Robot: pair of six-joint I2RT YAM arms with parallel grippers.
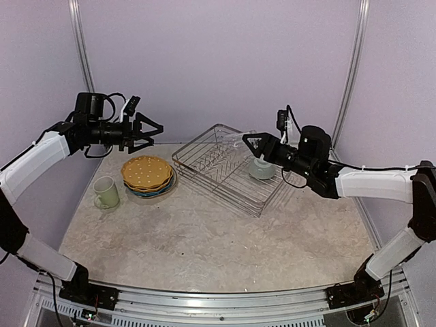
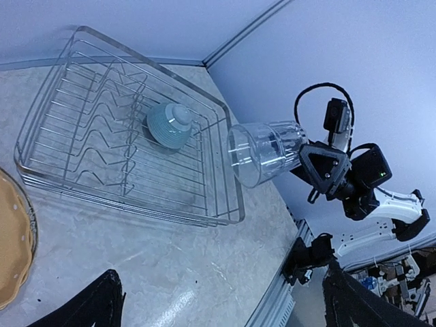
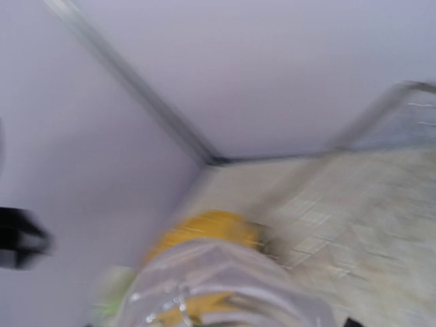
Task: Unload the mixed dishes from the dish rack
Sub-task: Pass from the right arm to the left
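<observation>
The right pincer (image 1: 251, 144) is partly closed around the bottom end of one clear glass (image 2: 266, 151). The glass lies on its side in the air, with its open mouth pointing away from the pincer. It hangs above the far side of the dish rack (image 1: 211, 182) and does not touch the wires. The left pincer (image 1: 153, 135) is wide open and holds nothing. It hangs in the air above the plates and touches nothing. There is one dish rack on the table (image 1: 218, 238). One small light-blue bowl (image 1: 261, 168) sits upside down inside it, at its right end. There is one pile of plates (image 1: 146, 174) on the table to the left of the rack. An orange plate is on top and a blue edge peeks out lower down. How many plates are in the pile cannot be told. One pale green mug (image 1: 105, 192) stands upright just left of the pile.
</observation>
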